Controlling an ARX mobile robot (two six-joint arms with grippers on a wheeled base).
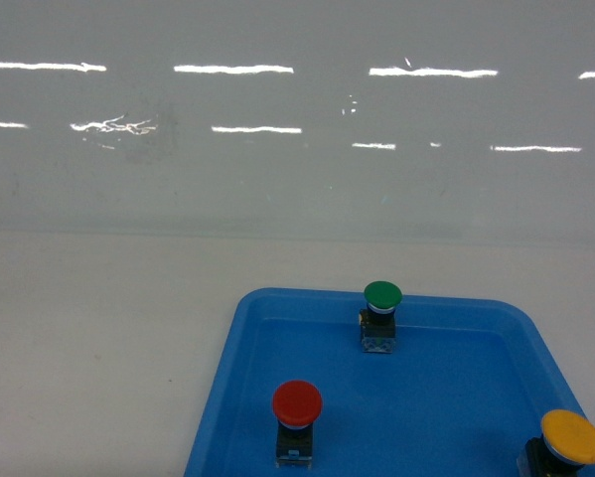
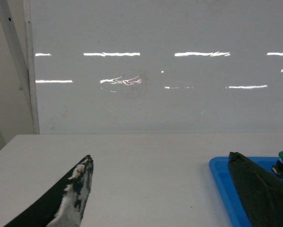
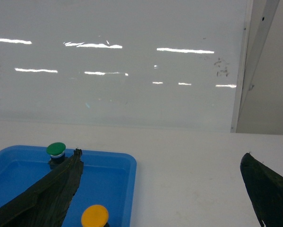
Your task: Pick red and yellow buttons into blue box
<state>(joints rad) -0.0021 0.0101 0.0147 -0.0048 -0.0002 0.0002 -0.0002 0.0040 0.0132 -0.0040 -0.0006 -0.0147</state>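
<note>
Standing upright in the lower half of the head view, three push buttons sit in a shallow blue tray (image 1: 239, 378) on a white table (image 1: 88, 338). The red button (image 1: 297, 421) is at the lower centre of that frame, near the tray's left wall. The yellow button (image 1: 567, 445) is at the lower right corner, partly cut off by the frame edge. The green button (image 1: 381, 316) stands at the tray's far rim, near the frame's centre. All three are well apart from each other. A glossy white wall (image 1: 297, 119) fills the upper half, streaked with light reflections.

Neither gripper shows in the head view. In the left wrist view, the left gripper (image 2: 160, 194) has its two dark fingers spread wide at the lower left and lower right of the frame, nothing between them but bare table; the tray's corner and the green button peek out at the lower right. In the right wrist view, the right gripper (image 3: 165, 189) is likewise spread wide and grasps nothing; its left finger (image 3: 47, 194) overlaps the tray at the lower left, with the yellow button just beside it at the bottom edge.

The blue tray shows in all of the views.
</note>
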